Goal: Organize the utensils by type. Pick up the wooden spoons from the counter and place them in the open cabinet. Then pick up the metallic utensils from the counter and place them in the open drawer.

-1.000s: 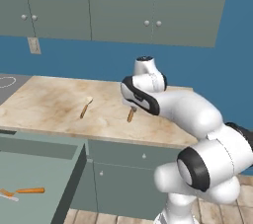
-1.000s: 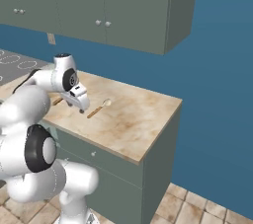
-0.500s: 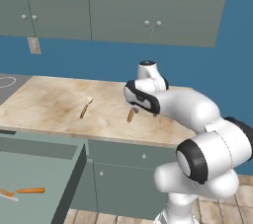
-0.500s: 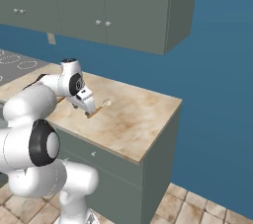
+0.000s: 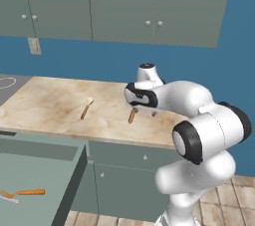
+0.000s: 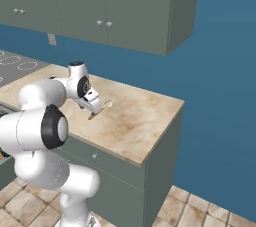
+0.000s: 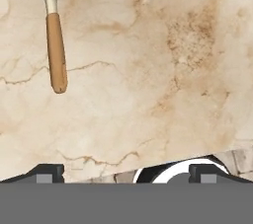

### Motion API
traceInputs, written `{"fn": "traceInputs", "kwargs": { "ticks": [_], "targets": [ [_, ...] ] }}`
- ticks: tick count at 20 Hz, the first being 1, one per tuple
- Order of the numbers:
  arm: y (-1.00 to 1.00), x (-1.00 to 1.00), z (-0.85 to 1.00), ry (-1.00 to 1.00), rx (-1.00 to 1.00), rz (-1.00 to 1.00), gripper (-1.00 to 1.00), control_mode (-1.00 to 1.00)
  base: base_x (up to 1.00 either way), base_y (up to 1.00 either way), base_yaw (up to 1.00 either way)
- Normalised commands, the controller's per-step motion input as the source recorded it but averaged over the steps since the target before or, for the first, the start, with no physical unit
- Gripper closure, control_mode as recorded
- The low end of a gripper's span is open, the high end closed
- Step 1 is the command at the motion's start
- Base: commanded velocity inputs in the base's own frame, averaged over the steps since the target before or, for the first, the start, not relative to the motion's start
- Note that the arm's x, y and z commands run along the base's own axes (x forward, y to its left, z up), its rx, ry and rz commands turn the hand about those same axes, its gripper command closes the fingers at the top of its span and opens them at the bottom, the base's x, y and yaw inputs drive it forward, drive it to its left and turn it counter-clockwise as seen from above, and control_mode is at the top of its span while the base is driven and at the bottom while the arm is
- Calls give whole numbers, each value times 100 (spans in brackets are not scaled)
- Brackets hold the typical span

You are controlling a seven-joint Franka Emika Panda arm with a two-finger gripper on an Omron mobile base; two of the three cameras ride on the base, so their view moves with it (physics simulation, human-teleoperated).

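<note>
Two wooden spoons on the counter (image 5: pixel 50 105): one spoon (image 5: pixel 86 108) lies out to the left, the other spoon (image 5: pixel 131 115) sits right below the gripper (image 5: pixel 144 112). Fingers are spread wide, holding nothing. Drawer (image 5: pixel 30 180) hangs open at lower left, with an orange-handled utensil (image 5: pixel 24 192) inside.

Arm (image 5: pixel 199 105): glossy white, rounded, bulbous segments.
Joints: dark rings and black caps between the white shells.
Wrist: white, with a black band.
Gripper (image 5: pixel 142 113): small, with dark finger tips (image 7: pixel 49 172).
</note>
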Motion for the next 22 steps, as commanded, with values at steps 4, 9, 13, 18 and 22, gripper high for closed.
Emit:
{"fn": "traceInputs", "kwargs": {
  "ticks": [4, 9, 13, 18, 22],
  "targets": [
    [0, 53, -17, 0, 0, 0, -100, -100, 0, 0, 0],
    [0, 52, -31, 0, 0, 0, -100, -100, 0, 0, 0],
    [0, 42, -33, 0, 0, 0, -100, -100, 0, 0, 0],
    [0, 41, -23, -4, 0, 0, -100, -100, 0, 0, 0],
    [0, 36, -36, -1, 0, 0, -100, -100, 0, 0, 0]
  ]
}}
